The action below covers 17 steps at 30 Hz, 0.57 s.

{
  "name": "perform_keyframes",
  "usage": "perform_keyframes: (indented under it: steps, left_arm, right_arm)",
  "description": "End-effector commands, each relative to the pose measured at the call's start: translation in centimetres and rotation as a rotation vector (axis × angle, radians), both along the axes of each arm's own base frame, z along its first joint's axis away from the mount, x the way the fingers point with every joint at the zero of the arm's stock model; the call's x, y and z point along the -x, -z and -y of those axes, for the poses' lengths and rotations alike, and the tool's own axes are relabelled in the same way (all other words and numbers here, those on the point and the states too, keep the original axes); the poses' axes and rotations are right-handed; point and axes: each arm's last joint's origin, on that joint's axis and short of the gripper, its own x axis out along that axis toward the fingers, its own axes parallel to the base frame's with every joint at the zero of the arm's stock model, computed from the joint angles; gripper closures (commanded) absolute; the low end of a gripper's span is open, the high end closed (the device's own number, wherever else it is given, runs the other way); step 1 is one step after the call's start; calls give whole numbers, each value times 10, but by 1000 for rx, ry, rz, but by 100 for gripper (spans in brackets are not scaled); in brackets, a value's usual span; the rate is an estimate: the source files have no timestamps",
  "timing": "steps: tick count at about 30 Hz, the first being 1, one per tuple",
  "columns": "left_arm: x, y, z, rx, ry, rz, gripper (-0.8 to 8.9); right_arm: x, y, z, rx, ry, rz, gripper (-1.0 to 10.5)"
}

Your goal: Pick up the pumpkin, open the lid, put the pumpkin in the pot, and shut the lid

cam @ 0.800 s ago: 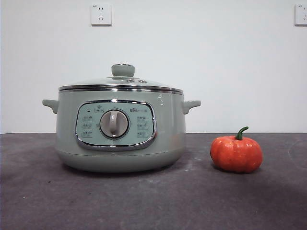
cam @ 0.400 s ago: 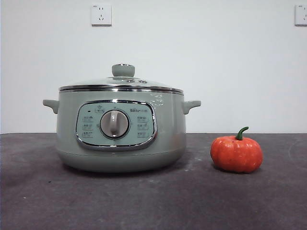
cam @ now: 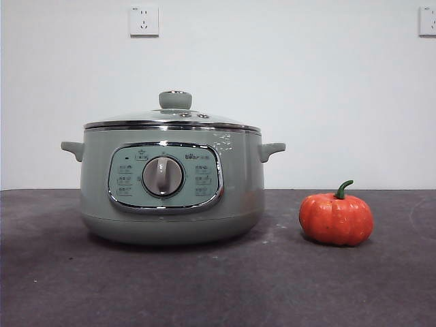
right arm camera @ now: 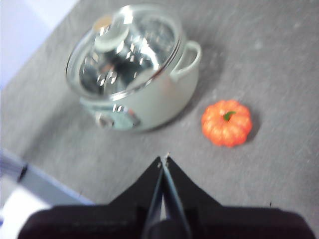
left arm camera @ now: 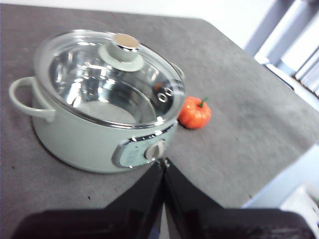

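The sage-green pot (cam: 172, 184) stands on the dark table with the glass lid (cam: 174, 116) closed on it. It also shows in the left wrist view (left arm camera: 89, 134) and the right wrist view (right arm camera: 154, 99). The orange pumpkin (cam: 336, 216) sits on the table to the pot's right, apart from it; it shows in both wrist views too (left arm camera: 194, 112) (right arm camera: 227, 122). My left gripper (left arm camera: 164, 161) is shut and empty, high above the table in front of the pot. My right gripper (right arm camera: 165, 157) is shut and empty, high above the table near the pumpkin. Neither gripper shows in the front view.
The grey table (cam: 218, 286) has a near edge visible in both wrist views. A white wall with two sockets (cam: 144, 20) stands behind. Metal frame bars (left arm camera: 279, 30) stand beyond the table's corner.
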Motion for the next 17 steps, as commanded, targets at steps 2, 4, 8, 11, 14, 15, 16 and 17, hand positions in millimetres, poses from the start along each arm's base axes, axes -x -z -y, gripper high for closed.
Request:
perform_keyframes:
  steps: [2,4,8,11,14,15,16,17]
  left_arm:
    - [-2,-11,0,-66,56,-14,822]
    - [-2,-15,0,-81,67,-32,821]
    - [-1,-18,0,-88,67,-37,821]
    - [-1,-18,0,-90,63,-38,786]
    - [-1,-18,0,-84,58,-44,350]
    - [-2,-18,0,-83,56,-45,189]
    - [-1,-18,0,-83,56,-46,57]
    - [-1,-18,0,-83,57,-45,14]
  right_arm:
    - [-1,-6,-3,48,-102,-18,958]
    - [-1,-6,-5,55,-119,-31,958]
    - [-3,-5,-7,59,-130,-40,955]
    - [-3,-5,-7,60,-128,-39,887]
    - [-3,-5,-7,58,-123,-41,534]
    - [-4,-5,-7,53,-117,-46,399]
    - [-4,-5,-7,50,-112,-50,270]
    - [-4,-5,-7,47,-110,-53,206]
